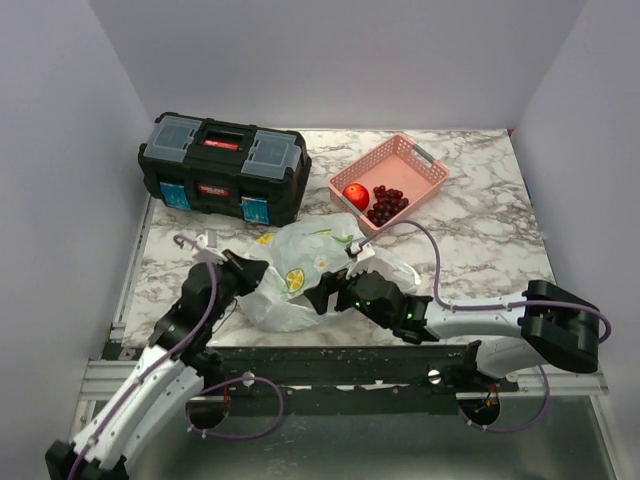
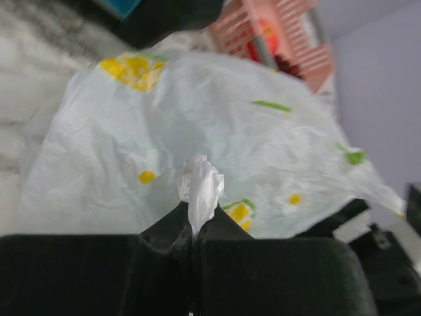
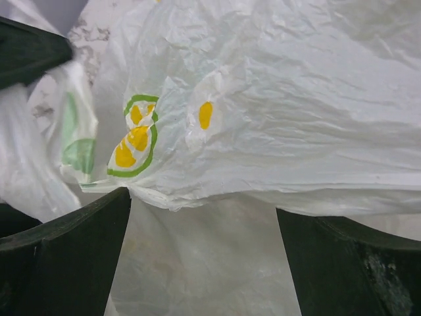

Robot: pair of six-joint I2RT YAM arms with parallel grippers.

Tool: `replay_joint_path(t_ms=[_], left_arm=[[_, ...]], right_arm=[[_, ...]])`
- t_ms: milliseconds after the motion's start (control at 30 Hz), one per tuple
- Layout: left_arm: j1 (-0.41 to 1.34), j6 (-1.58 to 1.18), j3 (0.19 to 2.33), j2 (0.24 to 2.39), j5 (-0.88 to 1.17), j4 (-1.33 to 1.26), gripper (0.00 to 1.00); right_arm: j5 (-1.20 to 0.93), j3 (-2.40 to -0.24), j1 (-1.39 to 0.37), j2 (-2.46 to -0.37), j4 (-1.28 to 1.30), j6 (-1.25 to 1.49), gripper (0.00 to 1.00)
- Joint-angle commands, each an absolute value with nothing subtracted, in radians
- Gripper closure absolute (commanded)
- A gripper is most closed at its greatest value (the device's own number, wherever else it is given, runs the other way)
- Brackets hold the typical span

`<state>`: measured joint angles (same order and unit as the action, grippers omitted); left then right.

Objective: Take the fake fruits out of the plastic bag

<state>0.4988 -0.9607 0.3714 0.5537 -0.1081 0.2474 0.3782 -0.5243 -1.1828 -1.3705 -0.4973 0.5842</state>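
Pinching a twisted tuft of the plastic bag [image 2: 230, 131] with the left pincer [image 2: 191, 227], clamped fully shut at the bag's near-left edge. Faces the bag's near-right flank with the right pincer [image 3: 204, 217], spread wide, gripping nothing, crinkled film just ahead of its fingers. Puts the right arm nearer the bag's bulge than the left, so probably leaves the reach-in to that side. Looks translucent white and crumpled, printed with yellow and green marks. Slumps on the marble bench [image 1: 480, 230], long axis roughly left to right, rounded in the middle. Shows no melon and no clear mouth; likely hides that fruit inside. Beyond the bag to its far right, already holds the red apple [image 1: 355, 194] and dark grapes [image 1: 387, 205] in a pink basket [image 1: 420, 160]. Beyond its far left, shows a black toolbox [image 1: 222, 165].
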Motion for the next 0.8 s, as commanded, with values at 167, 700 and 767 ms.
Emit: replay_joint_path(t_ms=[167,700,767], left_arm=[[0.492,-0.825,0.411,0.112,-0.084,0.408,0.9],[0.494,-0.507,0.873,0.164,-0.245,0.643,0.01],[0.493,-0.439,0.919,0.229,-0.227,0.615,0.01]], right_arm=[[0.34,-0.632,-1.186,-1.416,-0.582,0.579,0.12],[0.224,-0.902,-1.151,-1.547,-0.676,0.553,0.1],[0.198,-0.89,-1.152,-1.536,-0.656,0.572,0.1]])
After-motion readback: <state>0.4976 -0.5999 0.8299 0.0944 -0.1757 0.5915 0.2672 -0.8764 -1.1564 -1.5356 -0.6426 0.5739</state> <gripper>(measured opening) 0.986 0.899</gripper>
